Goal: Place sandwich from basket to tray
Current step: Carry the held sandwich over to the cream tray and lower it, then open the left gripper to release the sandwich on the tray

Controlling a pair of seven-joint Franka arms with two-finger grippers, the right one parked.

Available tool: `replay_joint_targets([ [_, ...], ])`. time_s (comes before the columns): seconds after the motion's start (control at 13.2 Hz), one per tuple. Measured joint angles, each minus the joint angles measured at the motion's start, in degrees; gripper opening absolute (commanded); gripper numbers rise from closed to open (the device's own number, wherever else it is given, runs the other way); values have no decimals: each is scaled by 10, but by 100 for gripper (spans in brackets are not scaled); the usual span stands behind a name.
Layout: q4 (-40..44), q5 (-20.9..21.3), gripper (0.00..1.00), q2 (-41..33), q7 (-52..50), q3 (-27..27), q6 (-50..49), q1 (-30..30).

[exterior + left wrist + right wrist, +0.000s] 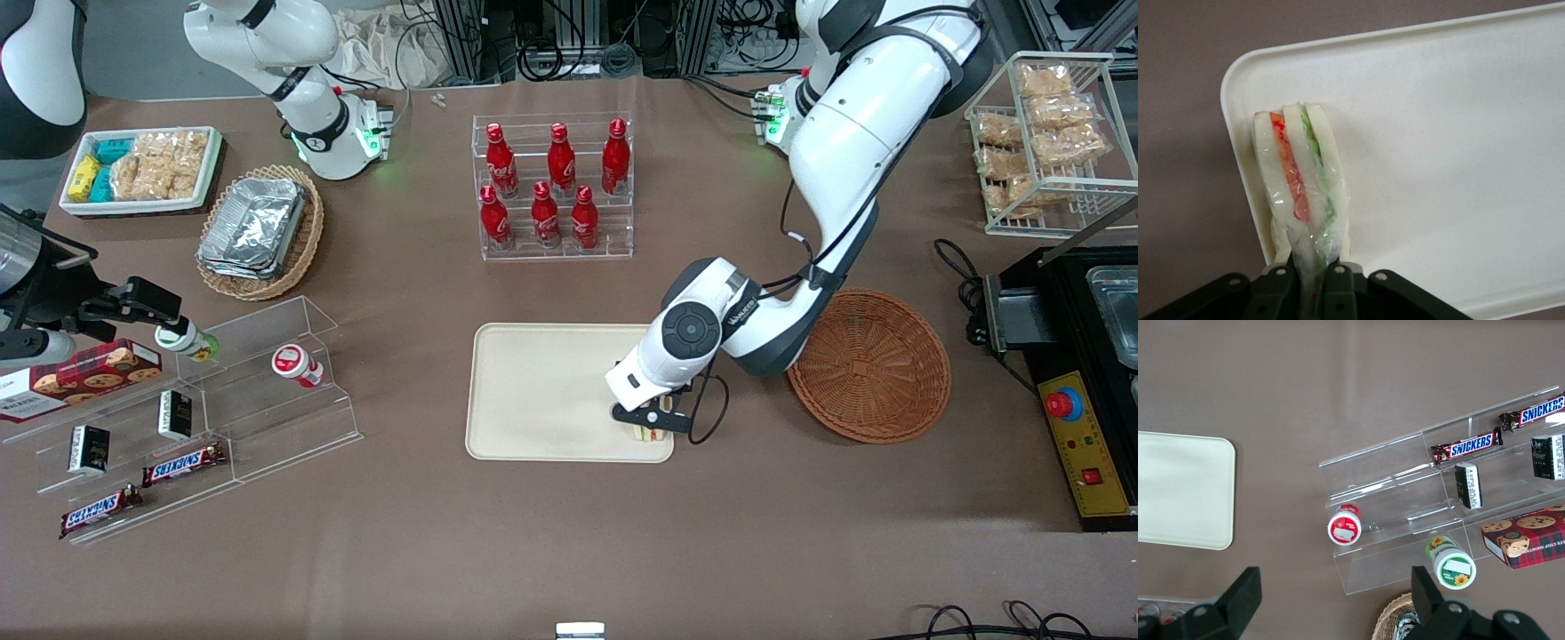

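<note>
The clear-wrapped sandwich (pixel 1301 180), pale bread with orange, red and green filling stripes, stands on the cream tray (pixel 1438 133) at the tray's corner nearest the front camera and the reddish-brown wicker basket (pixel 869 364). My gripper (pixel 1310 280) is shut on the sandwich's narrow end, its black fingers (pixel 1338 283) pressing the wrap from both sides. In the front view the gripper (pixel 650 425) hangs over that tray (pixel 542 391) corner, and a little of the sandwich (pixel 648 434) shows under it. The basket holds nothing.
A clear rack of red bottles (pixel 553 185) stands farther from the front camera than the tray. Toward the parked arm's end are a tan basket with foil containers (pixel 260 229), a white bin of snacks (pixel 142 169) and clear acrylic steps (pixel 196 418). A wire snack rack (pixel 1045 133) and black appliance (pixel 1080 356) lie past the basket.
</note>
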Motion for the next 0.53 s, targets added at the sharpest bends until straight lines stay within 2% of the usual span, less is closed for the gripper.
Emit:
replay_joint_targets([
  [0.08, 1, 1, 100, 0, 0, 0, 0, -1],
  [0.53, 21, 3, 100, -6, 0, 0, -1, 0],
])
